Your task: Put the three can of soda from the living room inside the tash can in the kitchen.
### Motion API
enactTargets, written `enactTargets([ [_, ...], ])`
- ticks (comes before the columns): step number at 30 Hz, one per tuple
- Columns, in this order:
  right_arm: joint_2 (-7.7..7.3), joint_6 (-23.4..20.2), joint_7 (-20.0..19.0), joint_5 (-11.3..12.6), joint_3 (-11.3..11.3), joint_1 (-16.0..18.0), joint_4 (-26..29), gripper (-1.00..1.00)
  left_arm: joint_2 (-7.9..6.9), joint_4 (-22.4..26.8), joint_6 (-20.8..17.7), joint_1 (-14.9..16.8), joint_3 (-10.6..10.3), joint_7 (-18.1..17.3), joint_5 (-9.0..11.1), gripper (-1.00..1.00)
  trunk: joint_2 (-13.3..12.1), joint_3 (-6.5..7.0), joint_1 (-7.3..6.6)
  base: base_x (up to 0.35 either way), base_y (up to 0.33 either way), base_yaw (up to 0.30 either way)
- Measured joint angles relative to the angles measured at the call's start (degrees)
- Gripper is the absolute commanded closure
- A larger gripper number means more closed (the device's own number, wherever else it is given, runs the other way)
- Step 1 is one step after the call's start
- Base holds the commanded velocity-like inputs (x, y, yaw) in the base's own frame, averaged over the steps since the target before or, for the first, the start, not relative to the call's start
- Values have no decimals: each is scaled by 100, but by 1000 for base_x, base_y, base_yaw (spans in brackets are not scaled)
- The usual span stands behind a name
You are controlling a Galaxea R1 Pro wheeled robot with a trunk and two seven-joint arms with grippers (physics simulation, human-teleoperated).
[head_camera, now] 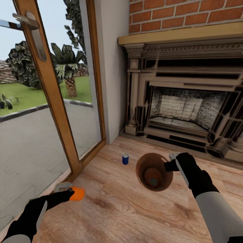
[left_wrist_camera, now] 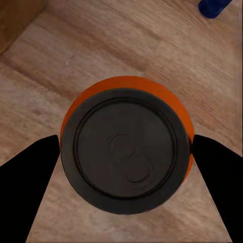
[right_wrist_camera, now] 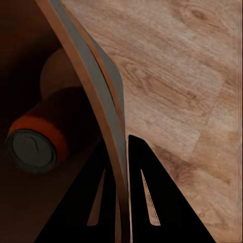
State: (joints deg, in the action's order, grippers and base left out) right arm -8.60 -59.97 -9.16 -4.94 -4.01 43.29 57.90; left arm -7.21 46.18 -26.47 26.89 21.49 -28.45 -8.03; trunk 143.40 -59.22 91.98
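By the glass door's frame [head_camera: 55,111], the left gripper [head_camera: 71,194] pinches an orange can [head_camera: 78,193], the right gripper [head_camera: 169,165] pinches the bucket's rim [head_camera: 165,167], and open floor [head_camera: 121,209] lies between them.

**Even daylight, soft rendered edges**

Bright, flat light fills the room, and the outdoor scene through the glass door [head_camera: 50,111] on the left is brightest. Shadows on the wood floor [head_camera: 128,209] are faint. The fireplace [head_camera: 182,111] shows smeared, jagged texture. The bucket [right_wrist_camera: 30,61] interior is dim in the right wrist view. No glare appears; wrist views look slightly soft.
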Motion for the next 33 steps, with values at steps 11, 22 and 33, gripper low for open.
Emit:
enactTargets([
  [11,3,0,-3,16,-169,-78,-40,100,1,1028,-727,-11,-17,-435,-4,100,-15,244,-28,0,0,0],
  [22,7,-1,-3,4,-239,-88,-623,100,1,2086,-1517,-32,-680,-770,22,100,-416,445,-249,0,0,0],
  [33,95,-1,47,4,-635,-86,-1082,100,1,3307,-2421,-29,-1235,-847,30,100,-857,643,-491,0,0,0],
])
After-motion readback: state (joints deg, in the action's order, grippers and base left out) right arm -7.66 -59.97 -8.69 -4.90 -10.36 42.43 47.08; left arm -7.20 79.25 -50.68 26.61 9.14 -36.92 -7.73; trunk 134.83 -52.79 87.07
